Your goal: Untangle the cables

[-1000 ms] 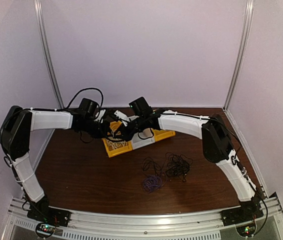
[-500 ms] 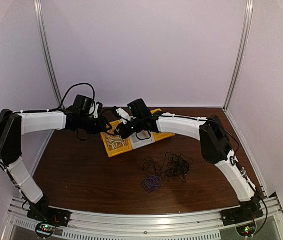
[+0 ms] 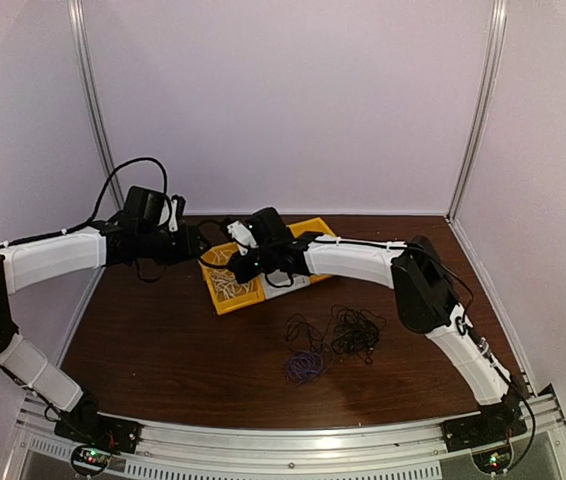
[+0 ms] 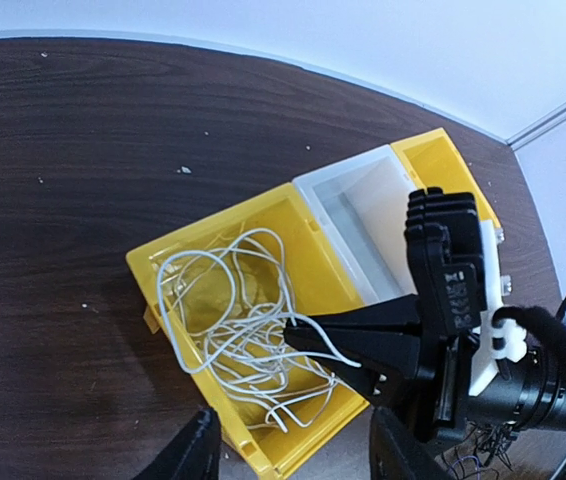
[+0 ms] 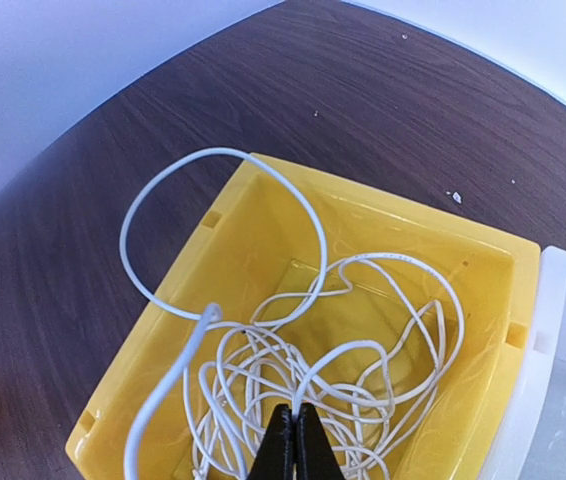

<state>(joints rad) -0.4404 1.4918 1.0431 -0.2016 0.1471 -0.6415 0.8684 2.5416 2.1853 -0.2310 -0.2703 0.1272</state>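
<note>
A white cable (image 4: pixel 225 335) lies coiled in a yellow bin (image 4: pixel 213 228), with one loop hanging over the bin's left rim (image 5: pixel 153 290). My right gripper (image 5: pixel 294 440) hangs over this bin, shut on a strand of the white cable (image 5: pixel 363 350); from the left wrist its black jaws (image 4: pixel 298 335) pinch the strand. My left gripper (image 4: pixel 293 460) is open and empty, drawn back left of the bin (image 3: pixel 195 248). A black cable tangle (image 3: pixel 355 330) and a purple cable (image 3: pixel 305 367) lie on the table in front of the bins.
A clear white bin (image 4: pixel 358 215) and a second yellow bin (image 4: pixel 441 160) stand in a row to the right of the first. The brown table (image 3: pixel 163 350) is walled at the back and sides. Both arms stretch over its far half.
My left gripper has opened and pulled away to the left. My right gripper, still shut on the white cable, has stayed over the yellow bin.
</note>
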